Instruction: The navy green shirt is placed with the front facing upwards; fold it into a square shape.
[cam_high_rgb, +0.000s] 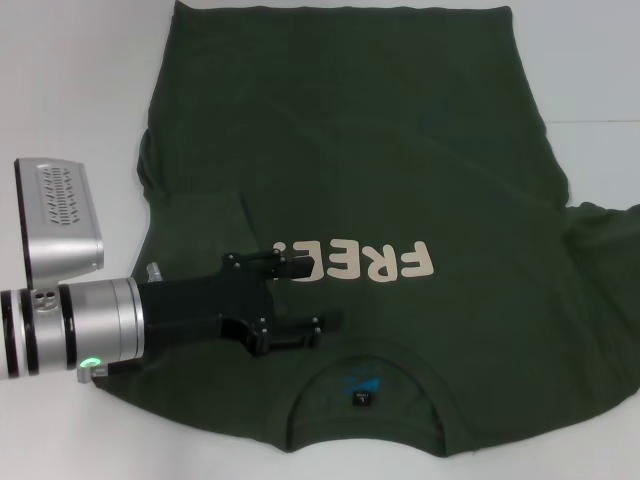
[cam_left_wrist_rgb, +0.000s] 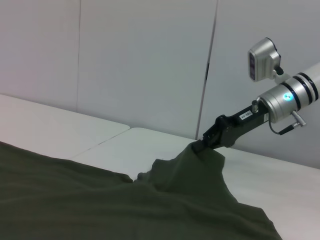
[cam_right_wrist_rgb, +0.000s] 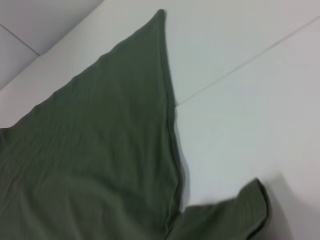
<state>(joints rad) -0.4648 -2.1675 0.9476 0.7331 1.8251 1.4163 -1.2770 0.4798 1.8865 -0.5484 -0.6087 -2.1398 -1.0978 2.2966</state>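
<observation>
Cream block letters reading "FRE" (cam_high_rgb: 385, 262) ran inverted across the dark olive-green cotton T-shirt (cam_high_rgb: 400, 140) (the black left gripper (cam_high_rgb: 295, 295) covered the rest).

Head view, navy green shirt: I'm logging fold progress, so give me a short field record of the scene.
shirt: navy green shirt spread front up, collar nearest the robot
print: FREE! lettering showing
left gripper: left gripper over the chest, jaws open
right gripper: jaws pinching a raised peak of cloth
surface: white table
fold: not yet square
</observation>
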